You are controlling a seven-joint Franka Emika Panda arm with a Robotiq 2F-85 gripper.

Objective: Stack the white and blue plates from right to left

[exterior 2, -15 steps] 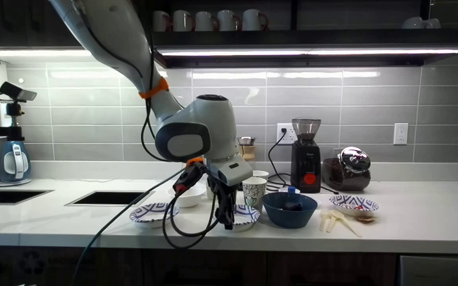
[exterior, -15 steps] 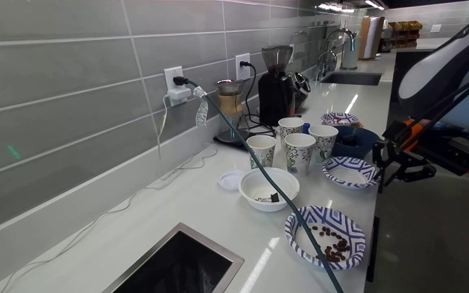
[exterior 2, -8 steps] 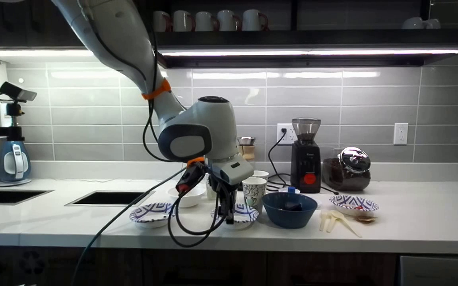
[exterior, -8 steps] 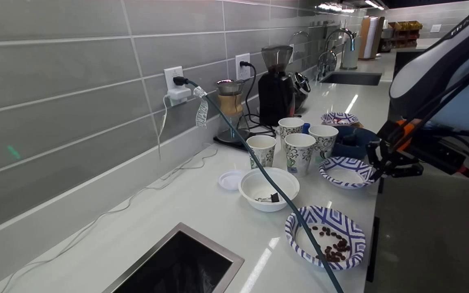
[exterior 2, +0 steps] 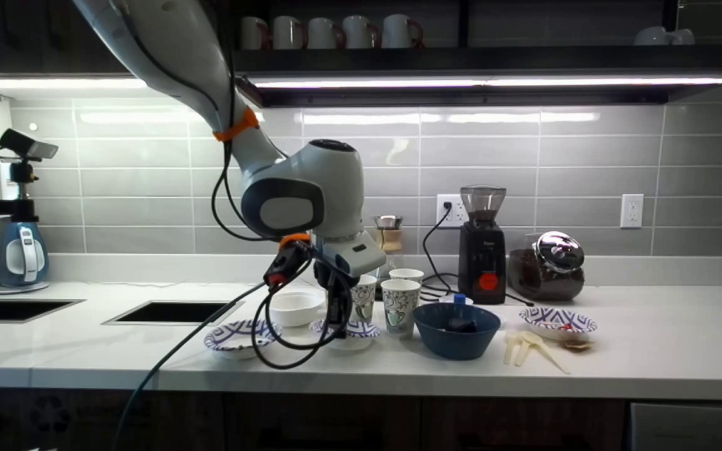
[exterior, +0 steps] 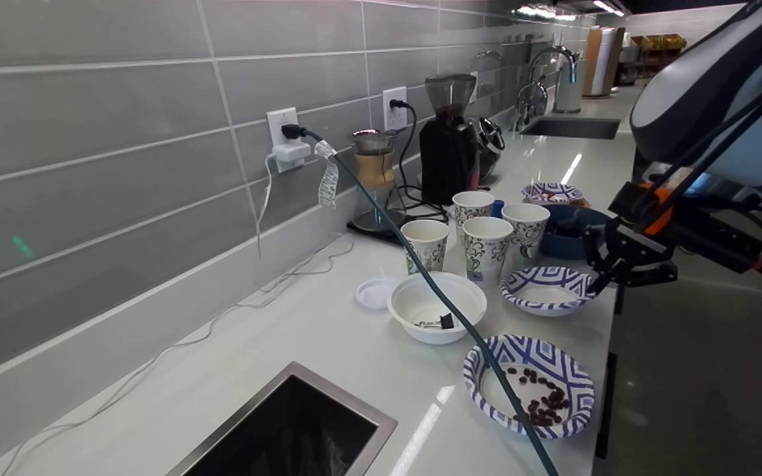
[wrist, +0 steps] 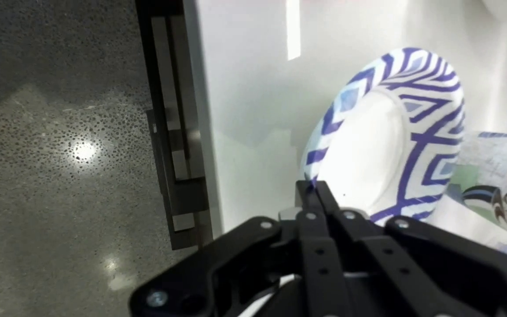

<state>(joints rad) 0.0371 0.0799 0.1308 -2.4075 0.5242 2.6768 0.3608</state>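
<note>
One robot arm (exterior 2: 329, 188) comes down from the top left in an exterior view, then bends so its claw (wrist: 314, 187) points down near the front of the counter (exterior 2: 662, 338). In the wrist view, the claw's tips are squeezed close, pinching the edge of a blue and white plate (wrist: 363, 149). That plate is between the blue bowl (exterior 2: 457, 341) and the bean plate (exterior: 553, 357), which has brown beans (exterior: 555, 396) in it. I cannot tell if the pinched plate's bottom touches the counter. The top of the arm is cut off. Black wires (exterior 2: 284, 368) loop in front of the pinched plate and hide bits of it. A green cord (exterior: 447, 304) crosses in front of the bean plate and covers a strip of it. In the wrist view, a paper cup (wrist: 506, 189) is cut off at the side.
</note>
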